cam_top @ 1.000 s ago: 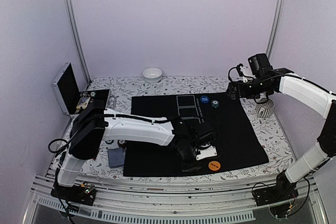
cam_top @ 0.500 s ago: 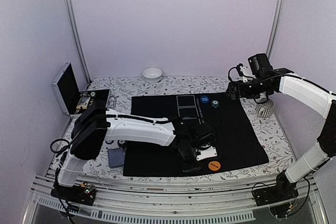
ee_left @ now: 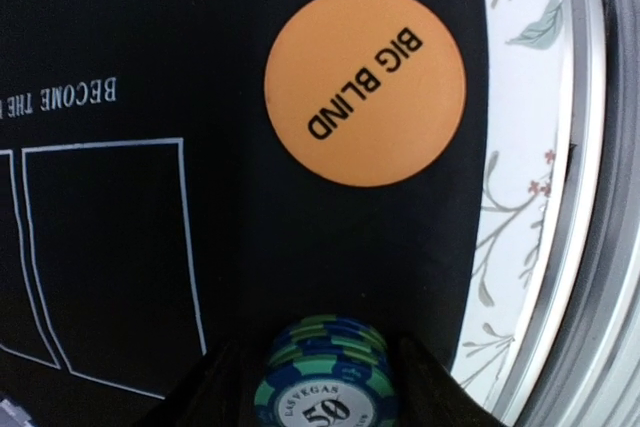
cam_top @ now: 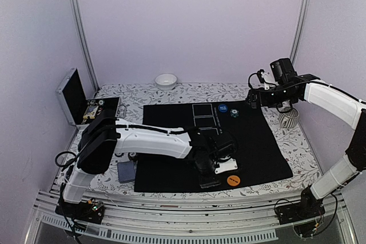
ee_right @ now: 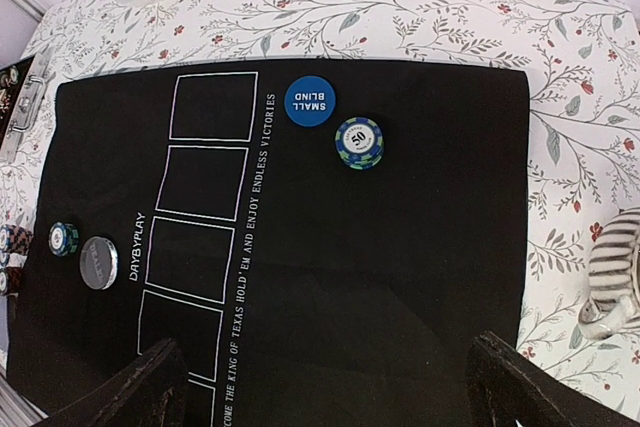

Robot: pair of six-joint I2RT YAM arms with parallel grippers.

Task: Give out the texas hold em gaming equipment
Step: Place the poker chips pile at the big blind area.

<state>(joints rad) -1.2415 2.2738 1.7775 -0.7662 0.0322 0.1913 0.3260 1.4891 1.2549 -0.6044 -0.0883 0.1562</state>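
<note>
My left gripper [cam_top: 213, 175] is low over the front of the black mat [cam_top: 260, 147], just left of the orange BIG BLIND disc [cam_top: 233, 180]. In the left wrist view its fingers close on both sides of a stack of green-and-blue "50" chips [ee_left: 325, 377], with the orange disc [ee_left: 365, 85] beyond. My right gripper [cam_top: 252, 99] hangs open and empty high over the mat's far right; in its wrist view [ee_right: 325, 387] it looks down on the blue SMALL BLIND disc [ee_right: 310, 101] and a green-blue chip stack [ee_right: 359, 142]. A grey-blue card deck [cam_top: 127, 171] lies left of the mat.
A silver case [cam_top: 73, 96] stands open at the far left. A white bowl [cam_top: 166, 80] sits at the back. A striped white object [cam_top: 290, 119] stands right of the mat. A small chip [ee_right: 63, 238] and a grey disc [ee_right: 98, 262] lie at the mat's left end.
My left gripper has shifted slightly toward the front edge with the chip stack. The right arm has not moved.
</note>
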